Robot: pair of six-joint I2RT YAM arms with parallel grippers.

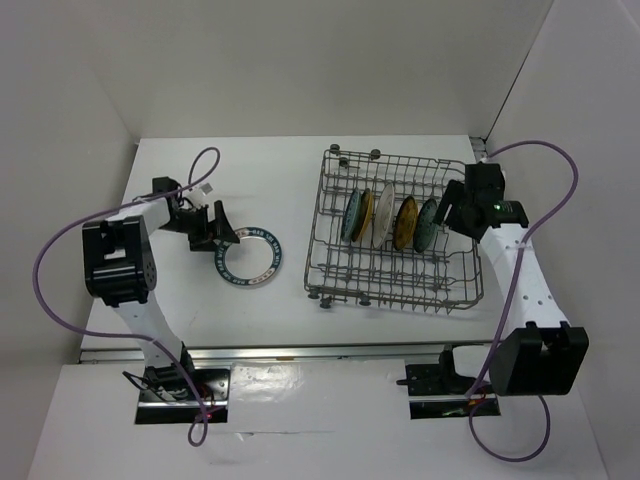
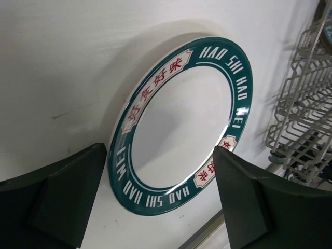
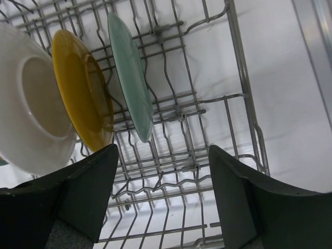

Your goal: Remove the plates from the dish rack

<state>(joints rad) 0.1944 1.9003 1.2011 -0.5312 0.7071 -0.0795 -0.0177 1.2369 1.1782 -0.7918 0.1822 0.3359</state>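
The grey wire dish rack stands right of centre. Several plates stand upright in it: a teal one, a yellow one, a white one, a yellow-brown one and a teal one. A white plate with a teal lettered rim lies flat on the table left of the rack. My left gripper is open and empty just left of that plate. My right gripper is open and empty above the rack's right end, beside the teal plate, the yellow one and the white one.
White walls close in the table at the back and both sides. The rack's corner shows at the right of the left wrist view. The table's front edge runs just ahead of the arm bases.
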